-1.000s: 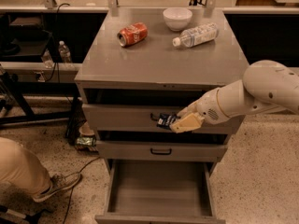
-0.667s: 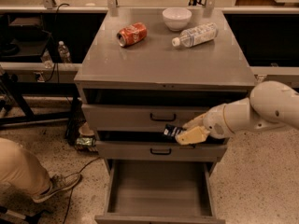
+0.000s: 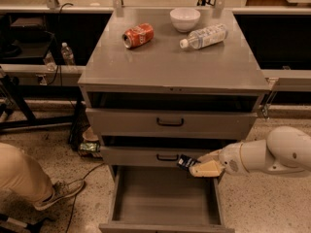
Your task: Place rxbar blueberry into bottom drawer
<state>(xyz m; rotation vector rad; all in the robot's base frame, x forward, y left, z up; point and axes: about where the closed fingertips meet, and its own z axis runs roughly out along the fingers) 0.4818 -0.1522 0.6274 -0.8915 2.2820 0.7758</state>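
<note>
gripper: low at the cabinet's right front, level with the middle drawer's face and over the back right part of the open bottom drawer; pinching one end of the rxbar blueberry between beige fingers.
rxbar blueberry: dark wrapper, held in the air, jutting left out of the gripper; seen against the middle drawer's front just right of its handle, above the tray and not lying in it.
bottom drawer: pulled well out toward the camera, plain grey interior showing, front rim at the lower edge of view.
arm: white and rounded, reaching in from the right edge, low beside the cabinet.
middle drawer: grey front with a black handle, dark gap above it.
top drawer: grey front with a black handle, dark gap above it too.
tabletop: grey cabinet top carrying three things toward its rear.
red soda can: lying on its side, left rear.
white bowl: upright, rear centre.
water bottle: clear, on its side just right of the bowl, cap pointing left.
person's leg: tan trousers and a grey shoe on the speckled floor at lower left, apart from the cabinet.
small bottle: upright on the low shelf left of the cabinet.
</note>
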